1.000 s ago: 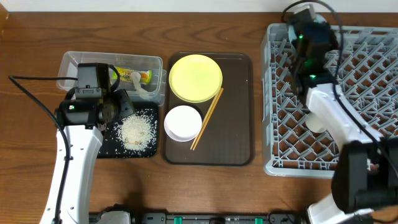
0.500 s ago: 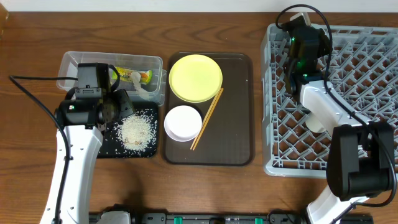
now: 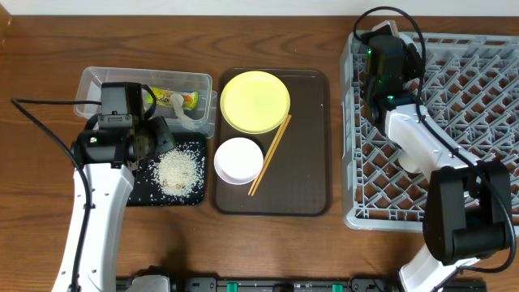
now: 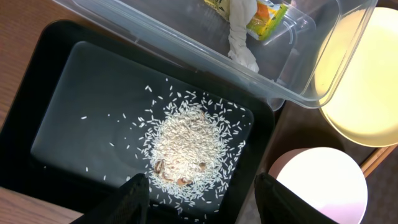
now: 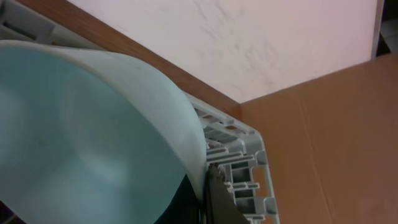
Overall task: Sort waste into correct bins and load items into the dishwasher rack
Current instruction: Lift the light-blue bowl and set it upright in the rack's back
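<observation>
My left gripper (image 4: pixel 202 193) is open and empty, well above the black tray (image 4: pixel 56 74), which holds a heap of rice grains (image 4: pixel 186 140). The clear tub (image 4: pixel 186 43) behind it holds the green-and-yellow wrapper (image 4: pixel 267 12) and the white scrap (image 4: pixel 239 31). My right gripper (image 5: pixel 208 186) is shut on the rim of the light blue bowl (image 5: pixel 81 137) at the far left corner of the grey rack (image 3: pixel 478 122). In the overhead view the arm hides the bowl. The yellow plate (image 3: pixel 255 100), white bowl (image 3: pixel 238 159) and chopsticks (image 3: pixel 270 154) lie on the brown tray (image 3: pixel 308 162). The green cup is out of view.
The rack's upright pegs fill the right side of the table. The clear tub (image 3: pixel 97 81) and black tray (image 3: pixel 138 191) stand one behind the other at the left, close to the brown tray's left edge. A black cable trails from my left arm.
My right arm has moved down at the rack's far left corner, still holding the bowl. The left arm has not moved.
</observation>
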You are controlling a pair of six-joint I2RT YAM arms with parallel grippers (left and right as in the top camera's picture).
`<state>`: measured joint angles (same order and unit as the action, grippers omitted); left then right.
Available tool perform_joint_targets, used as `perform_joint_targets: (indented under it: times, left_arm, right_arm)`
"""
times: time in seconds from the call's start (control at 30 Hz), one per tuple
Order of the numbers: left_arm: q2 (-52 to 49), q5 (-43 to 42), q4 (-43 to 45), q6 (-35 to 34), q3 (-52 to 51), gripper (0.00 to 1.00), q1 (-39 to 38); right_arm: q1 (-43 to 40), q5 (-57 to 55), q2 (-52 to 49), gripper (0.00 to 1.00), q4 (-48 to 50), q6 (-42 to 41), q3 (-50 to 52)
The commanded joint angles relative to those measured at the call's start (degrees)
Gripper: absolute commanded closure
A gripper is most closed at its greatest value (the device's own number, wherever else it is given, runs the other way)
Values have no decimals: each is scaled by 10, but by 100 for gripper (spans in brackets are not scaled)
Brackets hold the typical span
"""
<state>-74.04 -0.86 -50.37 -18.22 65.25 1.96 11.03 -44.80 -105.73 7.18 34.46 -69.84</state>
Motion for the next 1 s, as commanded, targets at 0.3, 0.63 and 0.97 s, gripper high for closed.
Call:
perform_joint_targets:
  times: [0.3,0.63,0.97]
  left_arm:
    - [2,11,-2,-3,-2,43,3]
    - [2,11,-2,-3,-2,43,3]
    - [2,11,-2,-3,-2,43,3]
  right_arm:
    - [6,-57,-12,99,165,18,10]
    - [6,-21,-17,99,118,-32,10]
    - [14,-23,-50,99,97,-44,10]
